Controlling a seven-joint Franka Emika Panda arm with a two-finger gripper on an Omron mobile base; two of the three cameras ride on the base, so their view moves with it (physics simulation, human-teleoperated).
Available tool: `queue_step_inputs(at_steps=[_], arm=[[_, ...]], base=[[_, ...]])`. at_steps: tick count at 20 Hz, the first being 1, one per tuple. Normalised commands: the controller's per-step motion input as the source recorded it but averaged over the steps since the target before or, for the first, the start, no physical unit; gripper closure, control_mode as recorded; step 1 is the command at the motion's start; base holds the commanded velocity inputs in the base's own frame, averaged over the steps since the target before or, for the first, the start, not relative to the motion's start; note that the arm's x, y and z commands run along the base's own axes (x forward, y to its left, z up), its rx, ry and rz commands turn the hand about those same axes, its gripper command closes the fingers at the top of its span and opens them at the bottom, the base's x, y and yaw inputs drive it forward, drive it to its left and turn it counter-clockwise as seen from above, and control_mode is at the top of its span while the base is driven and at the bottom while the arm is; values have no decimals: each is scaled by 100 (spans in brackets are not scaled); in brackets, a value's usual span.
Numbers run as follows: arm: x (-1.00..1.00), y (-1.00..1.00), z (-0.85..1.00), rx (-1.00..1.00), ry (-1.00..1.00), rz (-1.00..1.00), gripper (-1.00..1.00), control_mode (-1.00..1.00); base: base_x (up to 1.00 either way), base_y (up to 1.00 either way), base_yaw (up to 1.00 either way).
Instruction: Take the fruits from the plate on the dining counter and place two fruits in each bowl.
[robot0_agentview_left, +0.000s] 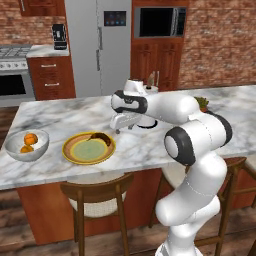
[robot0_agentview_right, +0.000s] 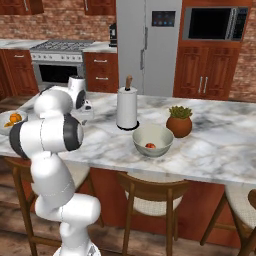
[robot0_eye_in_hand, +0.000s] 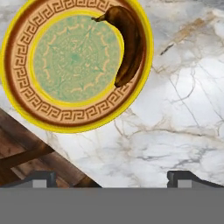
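A dark brown overripe banana (robot0_eye_in_hand: 127, 43) lies curved along the rim of the round yellow ringed plate (robot0_eye_in_hand: 26, 94); two orange fruits (robot0_agentview_left: 29, 141) sit in the whitish bowl (robot0_agentview_left: 15, 152), a red one (robot0_agentview_right: 150, 146) in the grey bowl (robot0_agentview_right: 162, 145).

1. Arm (robot0_agentview_left: 192, 165) — glossy white shell built of rounded, tube-like segments, thick and smooth.
2. Joints — dark, near-black bands and round end caps set between the white segments; one large round cap shows a grey face ringed in black.
3. Hand — white housing with a dark collar behind it.
4. Fingertips (robot0_eye_in_hand: 43, 178) — two small, dark, blocky tips, each with a paler grey inner face.
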Motion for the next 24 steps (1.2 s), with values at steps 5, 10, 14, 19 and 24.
queue_step_inputs(at_steps=[5,10,14,19,24], arm=[[35,3,-3,0,0,-1,-100,-100],[38,2,0,0,0,0,-100,-100],[32,26,-22,-5,0,-2,-100,-100],[-1,39,-2,-10,8,-5,-100,-100],[-6,12,-2,-4,8,-5,-100,-100]], base=[[0,0,0],[0,0,0],[0,0,0],[0,0,0],[0,0,0]])
